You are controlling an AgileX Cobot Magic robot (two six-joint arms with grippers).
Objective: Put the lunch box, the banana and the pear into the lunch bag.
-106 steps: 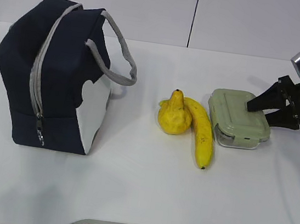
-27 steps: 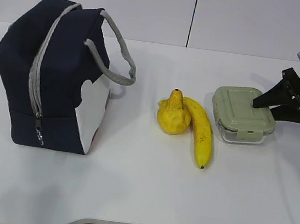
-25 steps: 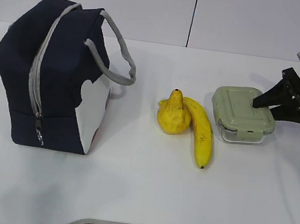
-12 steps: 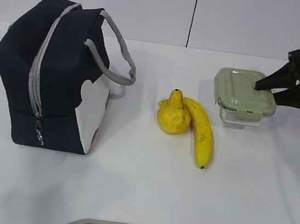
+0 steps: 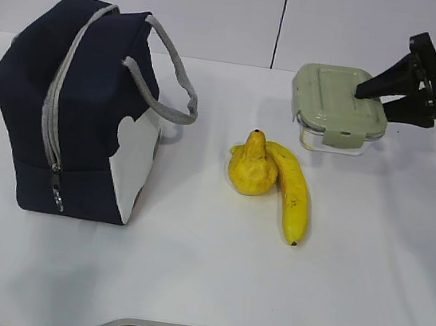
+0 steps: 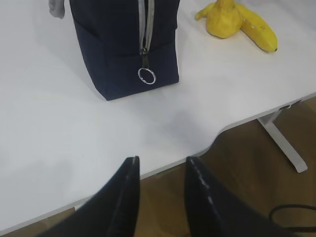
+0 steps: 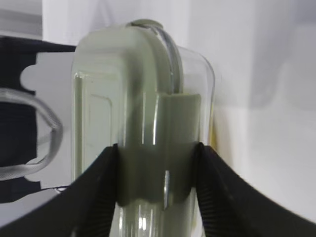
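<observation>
So the table (image 5: 186,279) is white and the big navy bag (image 5: 72,112) stands upright at the far left, grey zipper running down its near end, grey handles drooping off to the right, white scalloped panel on the right side.

The right arm comes in from the far right, and its gripper (image 5: 372,93) is clamped on the right end of the box (image 5: 338,106), one finger over the lid and one under. The box is lifted off the table, roughly level, with its shadow showing below it. It's clear with a sage-green clip lid; in the wrist view the fingers (image 7: 94,197) squeeze it on both sides.

The left gripper (image 6: 160,173) hangs off the near table edge, jaws partly apart, nothing in them.

The banana (image 5: 293,191) lies mid-table, touching the pear (image 5: 251,167) on its left.
</observation>
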